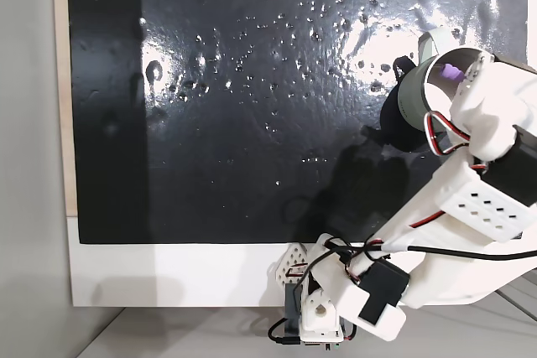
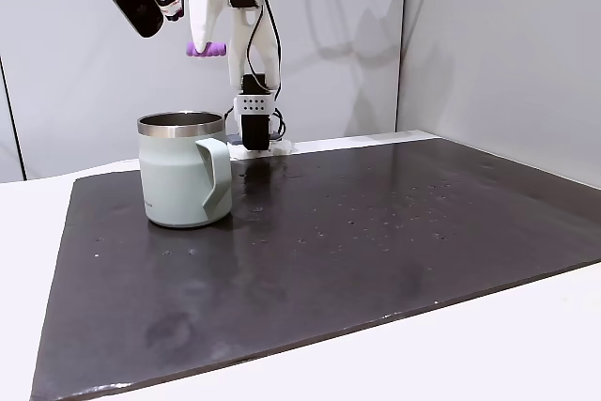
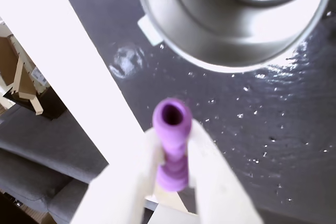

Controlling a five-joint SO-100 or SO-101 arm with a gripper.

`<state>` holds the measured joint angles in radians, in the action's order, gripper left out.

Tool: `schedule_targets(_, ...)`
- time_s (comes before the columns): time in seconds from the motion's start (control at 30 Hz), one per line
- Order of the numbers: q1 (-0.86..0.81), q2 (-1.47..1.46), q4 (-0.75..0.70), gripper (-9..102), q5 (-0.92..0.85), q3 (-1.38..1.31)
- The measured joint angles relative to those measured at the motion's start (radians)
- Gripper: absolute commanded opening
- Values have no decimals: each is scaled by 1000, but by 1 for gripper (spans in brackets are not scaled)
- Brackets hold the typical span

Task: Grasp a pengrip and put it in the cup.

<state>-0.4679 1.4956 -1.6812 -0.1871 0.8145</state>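
Wrist view: the gripper [image 3: 173, 156], entering from 6 o'clock, pinches the purple pengrip [image 3: 171, 145] between its 2 white fingers [image 3: 210, 177], the open tube end facing the camera. The cup [image 3: 231, 24] lies toward 12 o'clock on the black mat [image 3: 262, 129], its steel interior visible. Side fixed view: the pengrip [image 2: 206, 48] hangs in the gripper [image 2: 206, 42] above the cup [image 2: 184, 171], toward its handle side.

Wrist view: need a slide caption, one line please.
The tool grips the purple pengrip above the dark mat, steel-lined cup just ahead.
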Motion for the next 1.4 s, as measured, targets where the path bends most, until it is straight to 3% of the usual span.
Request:
schedule_targets(0.47,-60,-15,0,1,-74,91)
schedule_targets(0.63,-58,-17,0,30,-83,118)
schedule_targets(0.73,-60,-17,0,38,-92,120)
schedule_targets(1.4,-60,-17,0,38,-101,140)
